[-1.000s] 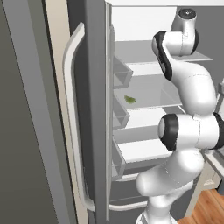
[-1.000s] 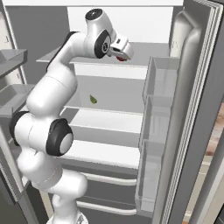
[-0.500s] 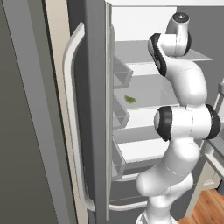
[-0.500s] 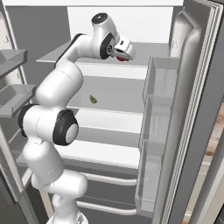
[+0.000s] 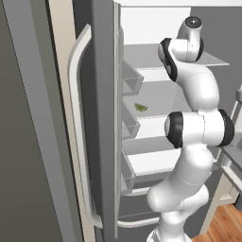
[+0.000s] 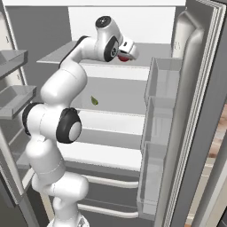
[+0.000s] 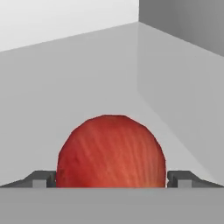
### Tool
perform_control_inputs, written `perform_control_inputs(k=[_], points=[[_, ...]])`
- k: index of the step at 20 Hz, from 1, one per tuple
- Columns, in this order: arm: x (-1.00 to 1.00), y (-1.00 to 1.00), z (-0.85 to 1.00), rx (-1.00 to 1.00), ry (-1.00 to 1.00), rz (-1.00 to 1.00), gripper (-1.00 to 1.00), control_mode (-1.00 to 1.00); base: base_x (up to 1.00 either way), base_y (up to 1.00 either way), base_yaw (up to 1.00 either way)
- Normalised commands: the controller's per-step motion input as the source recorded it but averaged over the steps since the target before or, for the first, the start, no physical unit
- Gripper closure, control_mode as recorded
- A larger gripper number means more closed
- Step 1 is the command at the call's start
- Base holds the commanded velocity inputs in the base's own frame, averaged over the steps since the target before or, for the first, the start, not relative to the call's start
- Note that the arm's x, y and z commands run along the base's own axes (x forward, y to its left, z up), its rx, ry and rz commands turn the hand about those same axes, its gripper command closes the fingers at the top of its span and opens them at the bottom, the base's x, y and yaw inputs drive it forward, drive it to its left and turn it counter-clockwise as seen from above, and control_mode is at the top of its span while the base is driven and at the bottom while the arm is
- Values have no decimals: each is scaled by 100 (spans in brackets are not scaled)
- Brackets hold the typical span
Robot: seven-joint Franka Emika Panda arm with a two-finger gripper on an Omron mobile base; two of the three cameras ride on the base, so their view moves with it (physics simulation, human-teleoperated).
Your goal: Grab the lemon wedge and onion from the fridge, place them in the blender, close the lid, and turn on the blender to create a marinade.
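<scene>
While your fingers [image 7: 112, 179] stand wide on either side of the red onion [image 7: 111, 151] on an upper fridge [image 6: 195, 111] shelf near its back corner, the lemon wedge [image 6: 94, 100] lies on the shelf below.

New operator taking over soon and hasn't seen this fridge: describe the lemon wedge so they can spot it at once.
Start at the open fridge, with its white inside and clear shelves. Go down from the upper shelf, where the gripper sits around the red onion, to the next shelf below. The lemon wedge lies there alone: a tiny yellow-green sliver, far smaller than the round red onion.
</scene>
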Motion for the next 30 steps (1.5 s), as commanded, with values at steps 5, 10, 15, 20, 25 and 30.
perform_control_inputs(k=[5, 10, 15, 20, 25, 30], points=[[3, -1, -19, 0, -9, 0, 100, -100, 0, 0, 0], [0, 0, -23, 0, -13, 0, 100, -100, 0, 0, 0], [-30, 8, -19, -1, -14, 0, 100, -100, 0, 0, 0], [-84, 30, -1, -6, -27, 3, 100, -100, 0, 0, 0], [-100, 31, 4, -6, -40, 8, 100, -100, 0, 0, 0], [-100, 18, 31, -7, -24, 8, 100, -100, 0, 0, 0]])
